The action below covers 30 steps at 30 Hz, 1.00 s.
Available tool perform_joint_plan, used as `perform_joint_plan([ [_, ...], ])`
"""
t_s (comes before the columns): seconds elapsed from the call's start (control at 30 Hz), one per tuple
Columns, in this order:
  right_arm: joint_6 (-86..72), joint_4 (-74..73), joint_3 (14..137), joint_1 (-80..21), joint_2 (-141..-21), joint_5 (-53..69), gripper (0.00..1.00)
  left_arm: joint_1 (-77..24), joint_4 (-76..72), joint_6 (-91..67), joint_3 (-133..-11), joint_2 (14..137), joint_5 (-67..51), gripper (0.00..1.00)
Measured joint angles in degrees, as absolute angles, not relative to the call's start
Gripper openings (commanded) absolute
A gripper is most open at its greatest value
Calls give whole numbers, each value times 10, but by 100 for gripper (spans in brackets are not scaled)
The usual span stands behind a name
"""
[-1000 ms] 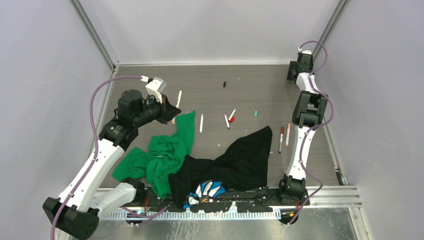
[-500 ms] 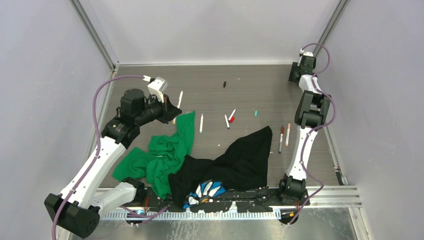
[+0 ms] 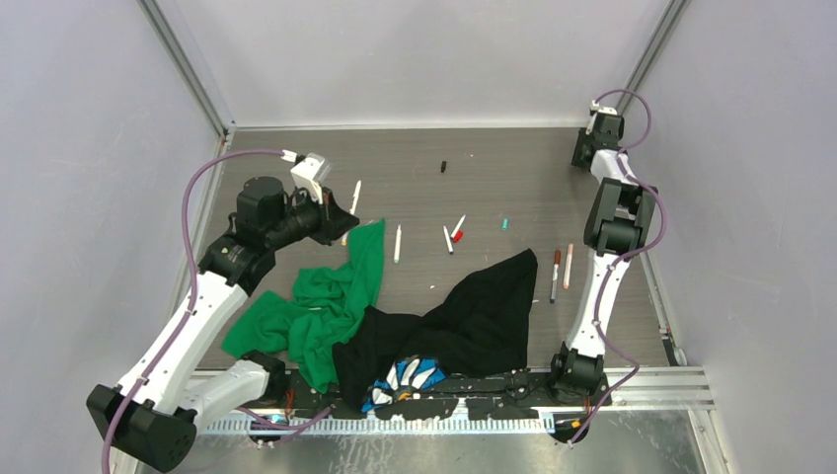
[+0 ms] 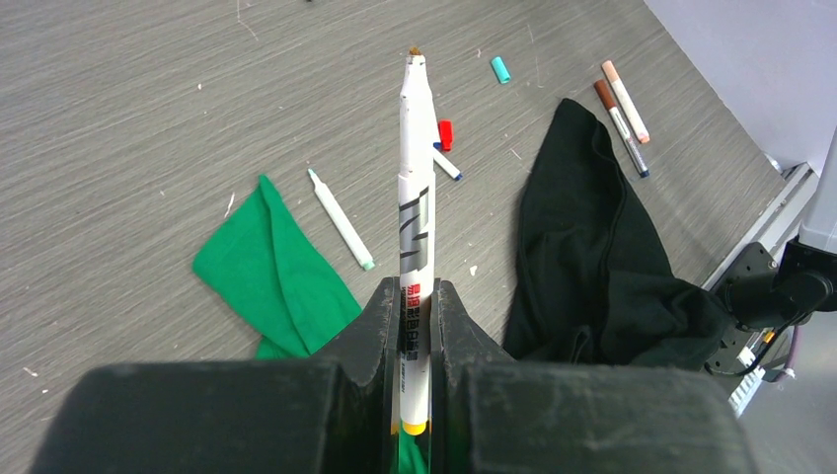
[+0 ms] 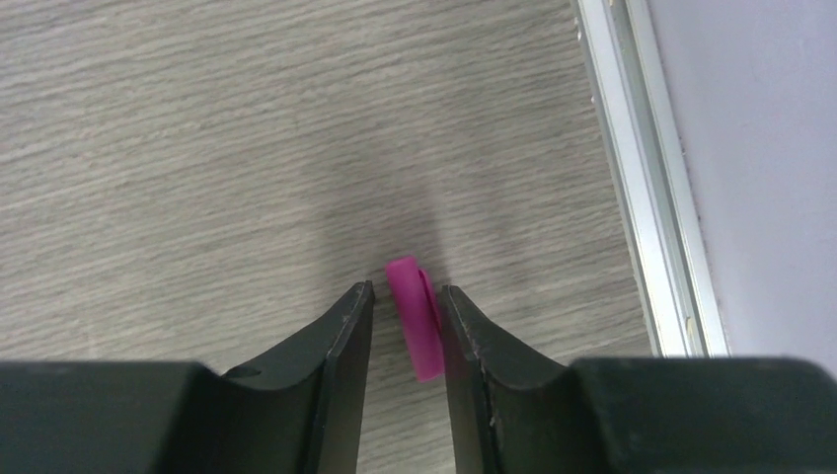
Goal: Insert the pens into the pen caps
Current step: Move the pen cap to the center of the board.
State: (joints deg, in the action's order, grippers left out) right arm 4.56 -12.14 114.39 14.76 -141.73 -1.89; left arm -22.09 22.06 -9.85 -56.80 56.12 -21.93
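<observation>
Left claw [image 4: 418, 288] clenched on pen [image 4: 416, 178], right claw [image 5: 405, 289] parted around magenta cap [image 5: 415, 331], hidden from overhead view

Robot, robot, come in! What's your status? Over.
Left gripper shut on white pen. Right gripper open, straddling magenta cap, not gripped yet. Metal rail close by; nothing blocking. Over.

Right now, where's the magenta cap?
In the right wrist view, the magenta cap lies on the table between the fingers of the right gripper, at the table's far right corner near the aluminium edge rail.
</observation>
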Motion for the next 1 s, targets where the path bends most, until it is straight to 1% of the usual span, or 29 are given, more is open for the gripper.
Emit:
perform_joint_plan([
  [0.13, 48, -125, 1122, 148, -1402, -11, 25, -221, 220, -99, -568, 558, -221, 0],
  [0.27, 58, -132, 1084, 148, -1375, -5, 10, -221, 218, -100, -567, 554, -223, 0],
  [0.4, 64, -144, 1055, 149, -1352, 2, 1, -222, 216, -100, -564, 548, -223, 0],
  [0.7, 40, -140, 932, 128, -1267, 13, 1, -226, 215, -100, -558, 532, -209, 0],
  [0.83, 15, -132, 856, 88, -1215, 11, 1, -227, 215, -98, -557, 528, -191, 0],
  [1.0, -24, -140, 769, 11, -1147, 23, 1, -228, 218, -95, -557, 528, -158, 0],
])
